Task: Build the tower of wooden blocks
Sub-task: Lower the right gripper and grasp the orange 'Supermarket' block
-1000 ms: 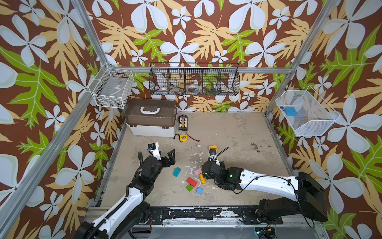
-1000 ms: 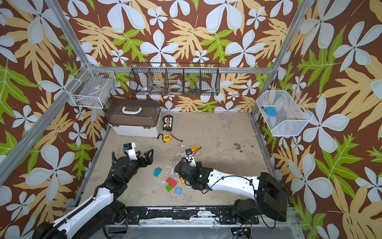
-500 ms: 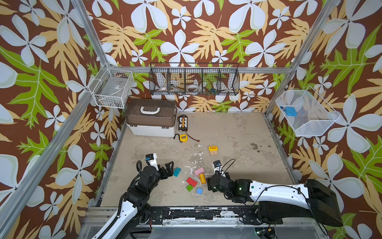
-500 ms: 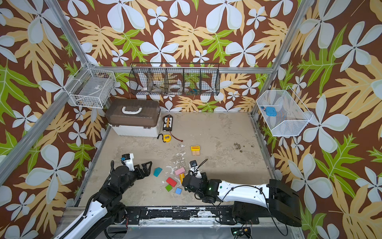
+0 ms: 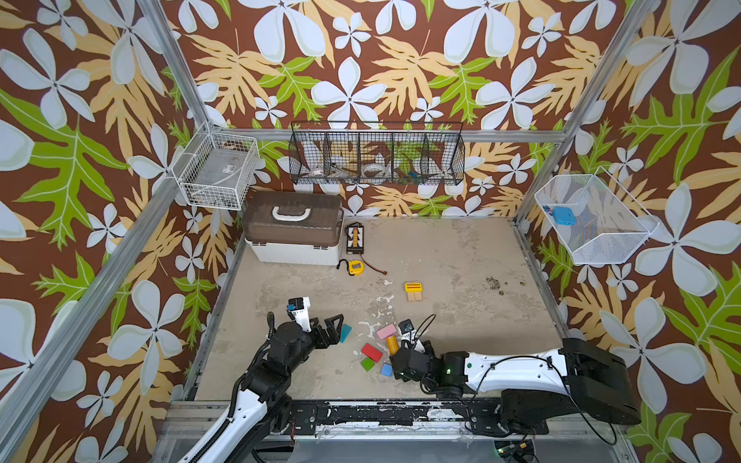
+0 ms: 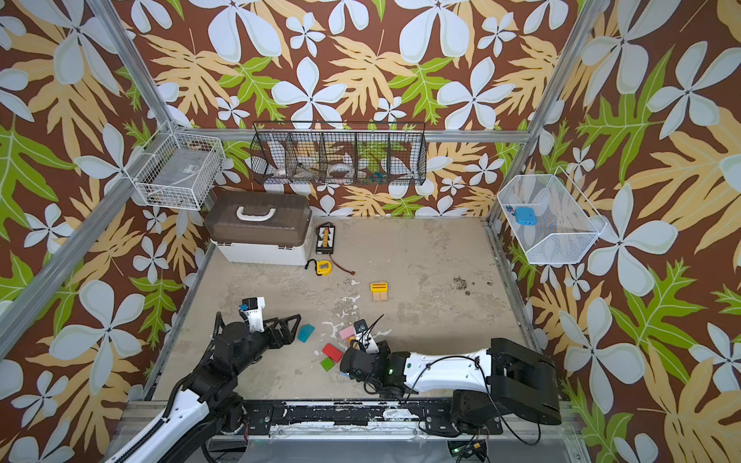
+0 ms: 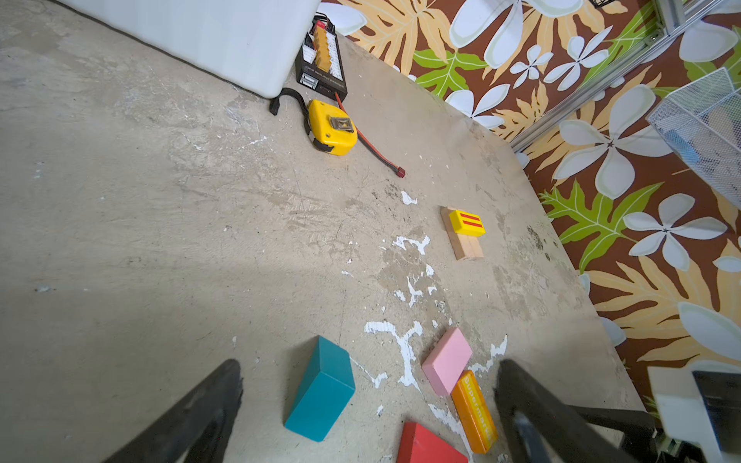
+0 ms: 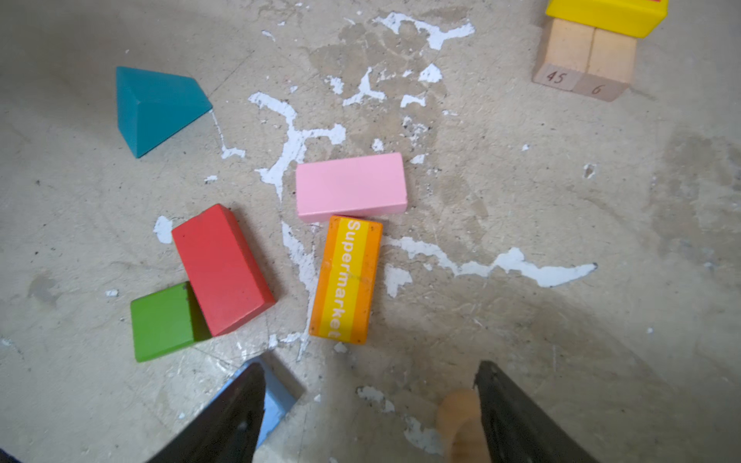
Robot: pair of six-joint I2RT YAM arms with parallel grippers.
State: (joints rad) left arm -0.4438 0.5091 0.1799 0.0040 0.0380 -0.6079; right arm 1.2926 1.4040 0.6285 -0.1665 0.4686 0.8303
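Scuffed grey tabletop [image 5: 441,248], loud floral wallpaper [image 5: 361,80] all round. What there is of the tower [image 5: 414,291] is just a yellow block [image 5: 413,287] lying across two plain wood planks [image 5: 414,297], about mid-table and a bit toward the right edge.

Everything else is loose near the front edge: teal wedge [image 5: 345,332], pink block [image 5: 386,332] with the orange block [image 5: 392,344] butted against its side, red block [image 5: 371,352] touching the green block [image 5: 367,364], and the blue block [image 5: 386,369].

On the left gripper [image 7: 371,364] the jaws are spread wide and hold nothing, with the teal wedge just ahead between the fingers. Same on the right gripper [image 8: 369,366]: spread wide, nothing clamped. The blue block is partly hidden behind one finger, and a blurry plain wood piece [image 8: 461,421] sits right by the other.
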